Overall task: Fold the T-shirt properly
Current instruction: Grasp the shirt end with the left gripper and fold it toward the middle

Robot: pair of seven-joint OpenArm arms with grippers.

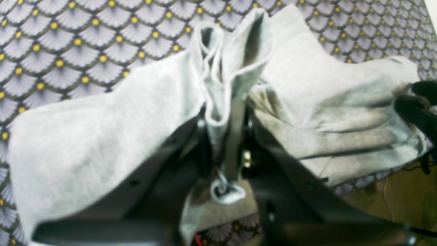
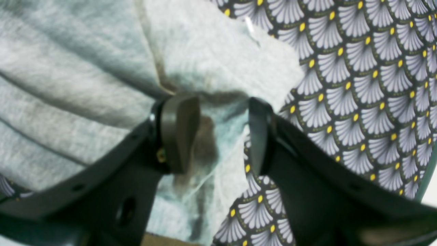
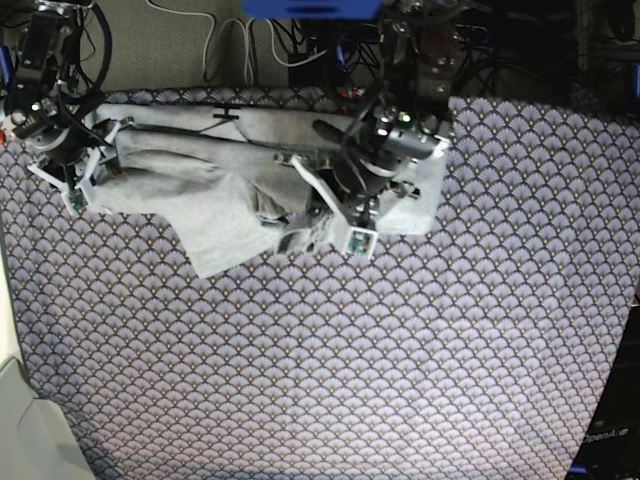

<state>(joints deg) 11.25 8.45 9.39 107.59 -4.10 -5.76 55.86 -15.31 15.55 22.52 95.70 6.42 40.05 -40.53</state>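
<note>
The light grey T-shirt (image 3: pixel 200 190) lies crumpled along the far side of the purple fan-patterned tablecloth (image 3: pixel 400 350), plain side showing. My left gripper (image 3: pixel 318 218) is right of the shirt's middle. In the left wrist view it (image 1: pixel 223 116) is shut on a bunched, hemmed fold of the T-shirt (image 1: pixel 85 130) and lifts it. My right gripper (image 3: pixel 85 188) is at the shirt's left end. In the right wrist view it (image 2: pixel 218 136) stands open, fingers (image 2: pixel 177 133) apart over a corner of the T-shirt (image 2: pixel 68 68). No lettering shows on the shirt.
Cables (image 3: pixel 230 50) hang behind the table's far edge. A pale surface (image 3: pixel 20 420) borders the table at the lower left. The right arm's black gripper shows at the right edge of the left wrist view (image 1: pixel 416 106), by the brown floor (image 1: pixel 403 198).
</note>
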